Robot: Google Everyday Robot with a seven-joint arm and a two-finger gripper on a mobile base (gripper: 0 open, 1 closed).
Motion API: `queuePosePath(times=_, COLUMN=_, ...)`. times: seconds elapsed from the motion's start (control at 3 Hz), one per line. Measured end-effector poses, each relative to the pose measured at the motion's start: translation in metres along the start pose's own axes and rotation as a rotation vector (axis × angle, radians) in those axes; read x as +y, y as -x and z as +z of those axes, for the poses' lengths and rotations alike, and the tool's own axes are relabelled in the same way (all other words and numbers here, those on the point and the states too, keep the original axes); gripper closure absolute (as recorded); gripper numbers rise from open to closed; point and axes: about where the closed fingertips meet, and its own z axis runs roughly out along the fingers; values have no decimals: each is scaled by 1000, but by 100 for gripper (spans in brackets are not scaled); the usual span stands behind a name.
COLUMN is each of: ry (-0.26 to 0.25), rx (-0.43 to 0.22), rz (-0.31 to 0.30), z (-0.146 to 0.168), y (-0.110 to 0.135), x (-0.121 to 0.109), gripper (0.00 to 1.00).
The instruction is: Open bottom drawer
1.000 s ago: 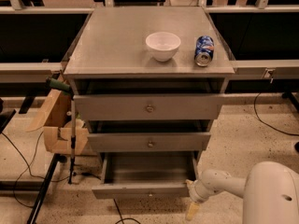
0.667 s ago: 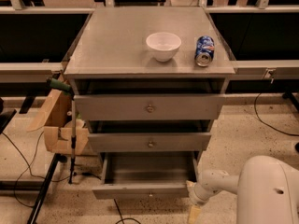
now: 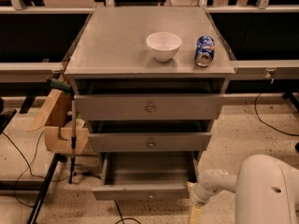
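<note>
White arm casing fills my near right corner, and from it the gripper [image 3: 194,213] reaches down and left, low by the floor. It is open and has hold of nothing. From here it looks free of the drawer, though contact at the corner is not something I can rule out.

Just left of it in my view sits the bottom drawer [image 3: 140,192]. It is already drawn well out toward me, with its inner floor showing behind the narrow front panel. That panel's long axis runs side to side and the slide axis runs straight at me. The gripper is just beside the panel's right end, while the knob [image 3: 150,196] lies further left at mid-panel. I judge the task done or nearly so. Any further pull would need a leftward shift to the knob, then a draw toward me.

Behind it, the middle drawer [image 3: 149,142] and top drawer [image 3: 149,107] look closed. Farthest back, the cabinet top [image 3: 112,45] carries a white bowl [image 3: 163,45] and a can [image 3: 204,50] well apart from the work.
</note>
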Motion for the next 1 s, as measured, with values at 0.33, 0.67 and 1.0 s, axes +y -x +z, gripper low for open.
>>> queuePosePath(times=0.33, ry=0, rx=0, rz=0, z=0, y=1, x=-2, gripper=0)
queuePosePath(times=0.67, ry=0, rx=0, rz=0, z=0, y=2, x=-2, gripper=0)
queuePosePath(times=1.0, ry=5, rx=2, rz=0, z=-1, y=2, x=-2, gripper=0)
